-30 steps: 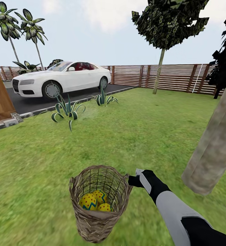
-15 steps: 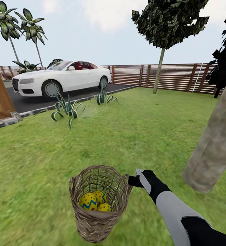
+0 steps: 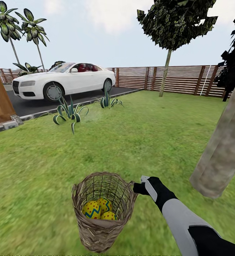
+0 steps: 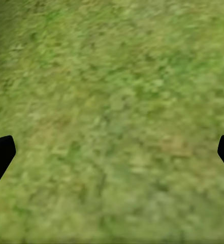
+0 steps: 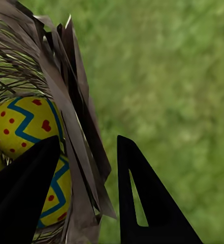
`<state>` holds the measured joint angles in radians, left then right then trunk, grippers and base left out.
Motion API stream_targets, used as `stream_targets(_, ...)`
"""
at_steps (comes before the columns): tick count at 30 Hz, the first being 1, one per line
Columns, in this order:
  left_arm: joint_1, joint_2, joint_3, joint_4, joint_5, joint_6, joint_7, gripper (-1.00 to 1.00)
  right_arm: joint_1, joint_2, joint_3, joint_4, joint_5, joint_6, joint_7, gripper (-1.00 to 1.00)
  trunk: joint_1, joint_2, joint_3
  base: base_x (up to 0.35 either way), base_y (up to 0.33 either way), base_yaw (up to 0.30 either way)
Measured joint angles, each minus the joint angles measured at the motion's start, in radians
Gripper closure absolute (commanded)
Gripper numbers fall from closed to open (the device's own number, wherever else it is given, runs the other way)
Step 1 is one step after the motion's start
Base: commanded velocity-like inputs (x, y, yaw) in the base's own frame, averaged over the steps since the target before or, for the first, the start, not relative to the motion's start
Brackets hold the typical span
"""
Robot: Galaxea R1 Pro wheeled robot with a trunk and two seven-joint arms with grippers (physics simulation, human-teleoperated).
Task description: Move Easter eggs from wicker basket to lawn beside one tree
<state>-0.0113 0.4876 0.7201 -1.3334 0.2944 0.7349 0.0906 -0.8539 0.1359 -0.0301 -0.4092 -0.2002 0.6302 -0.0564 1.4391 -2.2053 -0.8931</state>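
The brown wicker basket [image 3: 101, 233] hangs low in the head view above the lawn [image 3: 138, 138], and three yellow Easter eggs [image 3: 92, 209] with red dots and blue zigzags lie inside it. My right gripper [image 3: 137, 186] clamps the basket's right rim. In the right wrist view one finger is inside by an egg [image 5: 20, 124] and the other is outside the woven wall [image 5: 76, 117], so the right gripper [image 5: 87, 137] is shut on it. The thick grey-brown tree trunk [image 3: 220, 156] rises just to the right. My left gripper [image 4: 112, 145] is open over bare grass.
A white car [image 3: 62, 81] sits on the dark driveway [image 3: 43, 105] at the back left, with two spiky plants [image 3: 68, 114] along its kerb. A slatted wooden fence [image 3: 181, 80], a thin-trunked tree [image 3: 165, 71] and a black cone-shaped tree [image 3: 234, 64] bound the far side.
The background has slid slightly in the head view, so the camera has moved. The basket and my right arm keep the same place in the picture.
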Motion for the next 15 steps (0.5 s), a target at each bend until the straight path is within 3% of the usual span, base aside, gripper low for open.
stream_targets(15,0.001,0.000,0.000,0.000,0.000,0.000,0.000,-1.00,0.003,-0.002,-0.001,-0.001,0.000,-0.002,-0.001,1.00,0.058,-0.105,-0.047,0.000,0.000,0.000)
